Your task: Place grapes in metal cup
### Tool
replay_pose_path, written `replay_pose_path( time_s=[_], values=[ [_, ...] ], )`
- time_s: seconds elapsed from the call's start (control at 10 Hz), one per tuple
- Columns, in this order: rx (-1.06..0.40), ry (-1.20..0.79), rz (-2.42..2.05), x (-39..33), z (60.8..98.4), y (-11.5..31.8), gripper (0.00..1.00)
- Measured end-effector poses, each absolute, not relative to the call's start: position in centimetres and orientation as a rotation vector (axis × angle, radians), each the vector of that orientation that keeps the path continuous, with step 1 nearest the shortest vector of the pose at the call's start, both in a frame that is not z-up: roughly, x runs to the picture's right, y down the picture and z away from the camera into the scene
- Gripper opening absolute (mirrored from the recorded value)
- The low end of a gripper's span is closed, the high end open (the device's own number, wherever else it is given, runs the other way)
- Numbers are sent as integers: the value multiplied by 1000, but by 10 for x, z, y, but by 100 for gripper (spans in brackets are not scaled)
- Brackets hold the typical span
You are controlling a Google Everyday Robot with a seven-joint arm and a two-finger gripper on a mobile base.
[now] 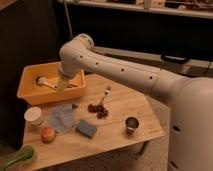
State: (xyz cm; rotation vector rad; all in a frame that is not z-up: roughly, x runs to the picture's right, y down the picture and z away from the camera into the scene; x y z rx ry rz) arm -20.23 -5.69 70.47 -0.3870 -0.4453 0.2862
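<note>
The grapes point(98, 110), a small dark reddish cluster, lie on the wooden table point(120, 102) near its middle. The metal cup point(132, 124), short and shiny with a dark inside, stands upright to the right of them near the table's front right. My gripper point(60, 86) hangs at the end of the white arm over the front right part of the yellow bin point(30, 95), well left of and behind the grapes. It is far from the cup. Nothing shows in it.
A white paper cup point(34, 116), an orange-red fruit point(48, 134), a grey cloth point(62, 118), a blue sponge point(86, 129) and a green object point(20, 156) sit at the front left. A white item point(42, 81) lies in the bin. A dark shelf unit stands behind.
</note>
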Motion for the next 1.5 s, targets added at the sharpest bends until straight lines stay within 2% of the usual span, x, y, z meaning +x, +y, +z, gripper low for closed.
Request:
replay_pose_path(
  time_s=[0.4,0.7,1.1,1.5],
  values=[
    [-398,-463,417,-139,683,-30,80],
    [-406,-457,518,-87,647,6,80],
    [-428,-387,619,-68,597,65,80],
    [-430,-372,635,-64,594,73,80]
  ],
)
